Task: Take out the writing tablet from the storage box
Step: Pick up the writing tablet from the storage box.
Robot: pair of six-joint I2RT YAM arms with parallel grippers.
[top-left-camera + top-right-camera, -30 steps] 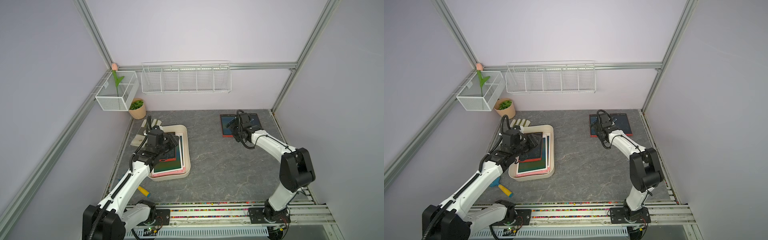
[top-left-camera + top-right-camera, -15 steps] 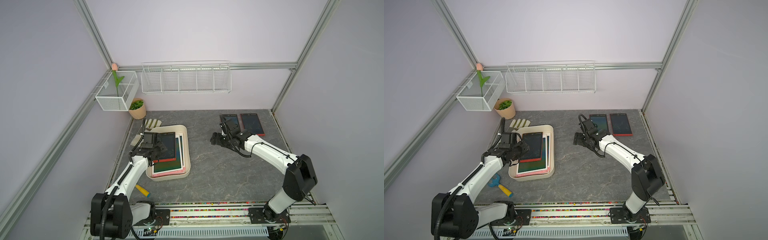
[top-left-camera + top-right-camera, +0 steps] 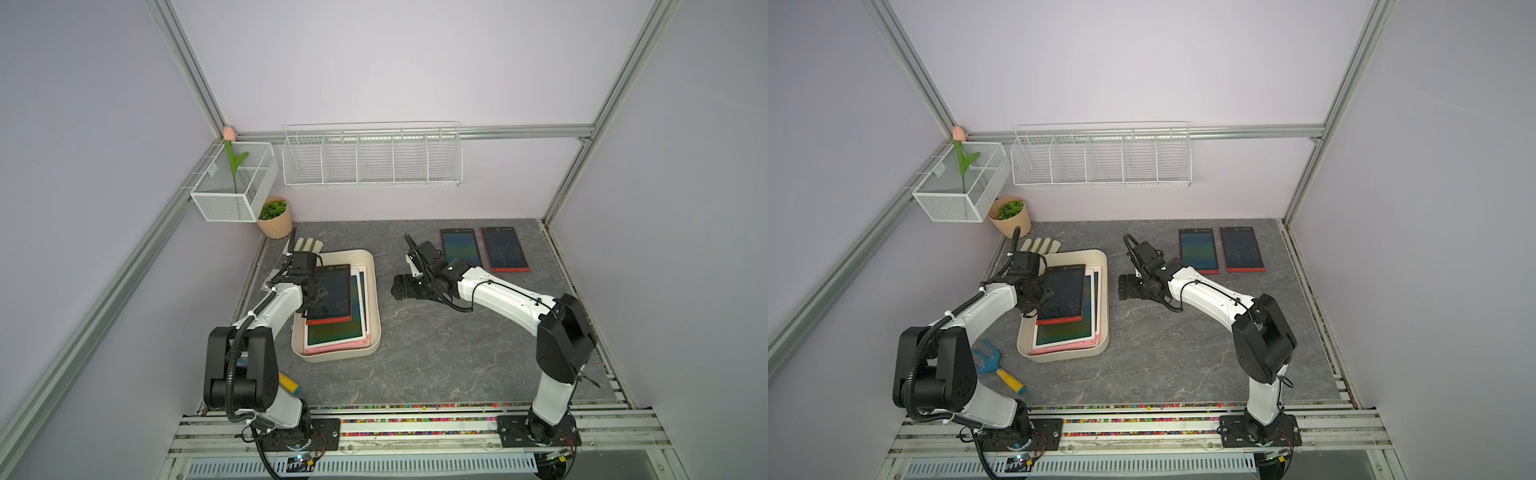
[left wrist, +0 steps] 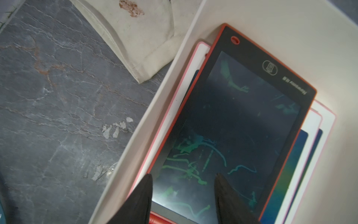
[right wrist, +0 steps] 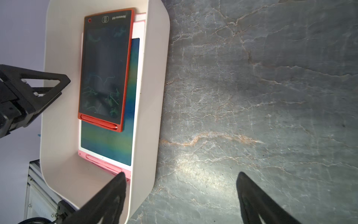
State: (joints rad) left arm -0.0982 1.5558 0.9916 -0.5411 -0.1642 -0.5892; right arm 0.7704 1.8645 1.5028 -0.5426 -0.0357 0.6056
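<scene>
The cream-white shallow plastic storage box (image 3: pixel 336 355), rounded at its corners, lies on the grey marbled tabletop (image 3: pixel 415 353). Topmost on the stack inside it lies the red-framed writing tablet (image 3: pixel 332 293). It has a dark screen crossed with green scribbles, a black band with a round logo and a small red ring at one short end, and a red stylus lodged along the other. Beneath it sit a larger white-framed tablet with a blue-green screen (image 3: pixel 334 332) and a pink-framed tablet (image 5: pixel 104 164). The left gripper (image 4: pixel 184 180) hovers at the box's outer long side, fingers half spread over the red tablet's edge, clamping nothing. The right gripper (image 5: pixel 180 178) hangs just beside the box's opposite long side over bare tabletop, fingers spread wide. Two more red-framed tablets (image 3: pixel 460 248) lie flat, well apart from the box.
</scene>
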